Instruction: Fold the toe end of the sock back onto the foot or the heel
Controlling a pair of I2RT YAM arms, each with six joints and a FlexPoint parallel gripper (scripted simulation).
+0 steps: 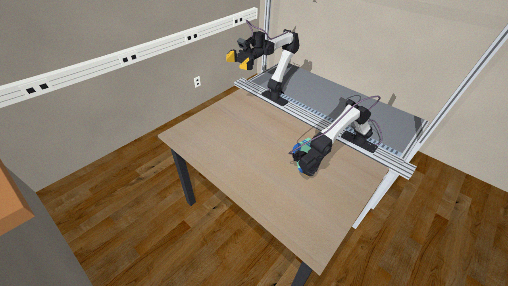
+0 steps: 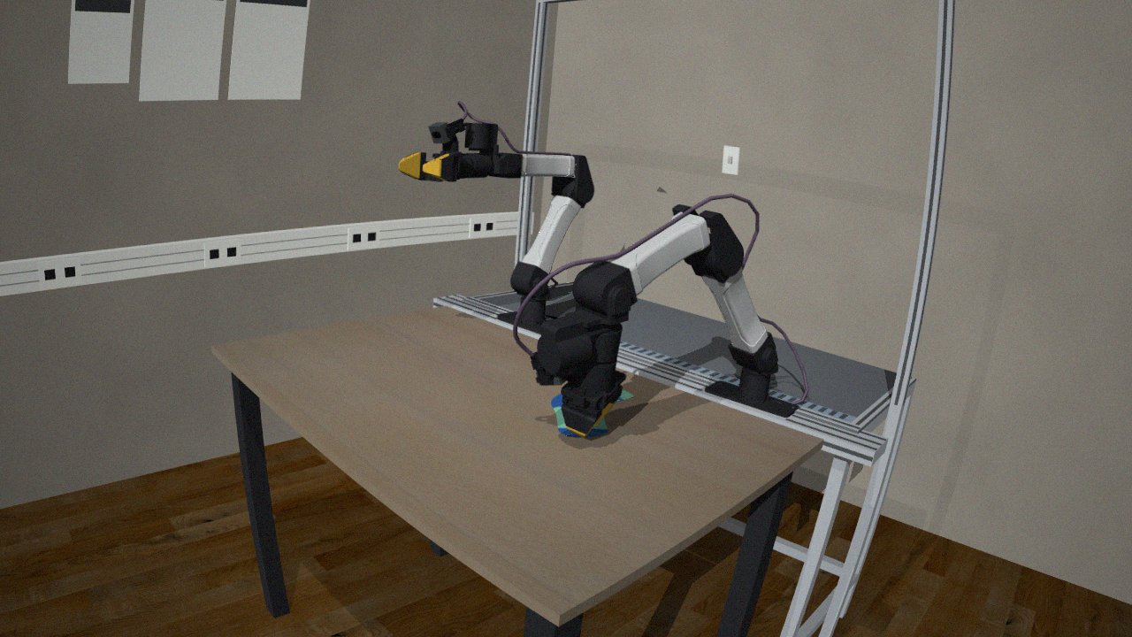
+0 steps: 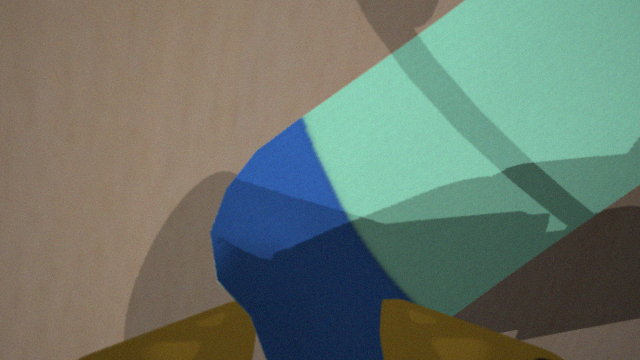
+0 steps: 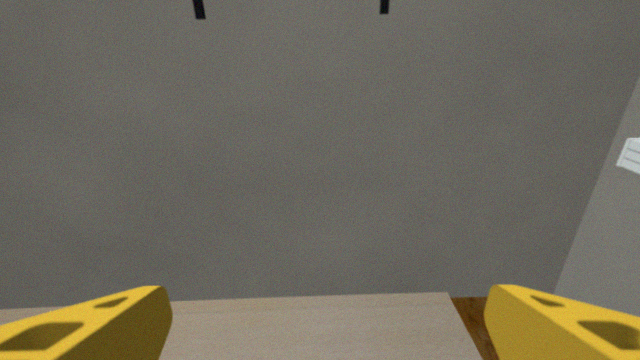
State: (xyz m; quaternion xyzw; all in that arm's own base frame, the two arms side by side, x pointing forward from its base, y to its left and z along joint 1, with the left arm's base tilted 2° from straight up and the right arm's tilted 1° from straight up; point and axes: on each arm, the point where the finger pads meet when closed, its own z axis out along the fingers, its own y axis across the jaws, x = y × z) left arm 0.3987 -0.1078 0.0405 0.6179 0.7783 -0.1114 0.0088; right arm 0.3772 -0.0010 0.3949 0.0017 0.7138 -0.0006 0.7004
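Left gripper (image 1: pixel 306 173) (image 2: pixel 584 432) (image 3: pixel 318 320) low, pointing down, fingers partly parted; right gripper (image 1: pixel 237 61) (image 2: pixel 422 166) (image 4: pixel 328 305) raised, level, wide open.

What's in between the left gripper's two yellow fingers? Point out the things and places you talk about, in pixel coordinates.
The sock's blue toe (image 3: pixel 300 270): the left wrist view shows it between the open fingers of the left gripper (image 3: pixel 317 315).

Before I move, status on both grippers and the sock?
Left gripper open, low at blue toe. Right gripper open, raised. Sock partly hidden.
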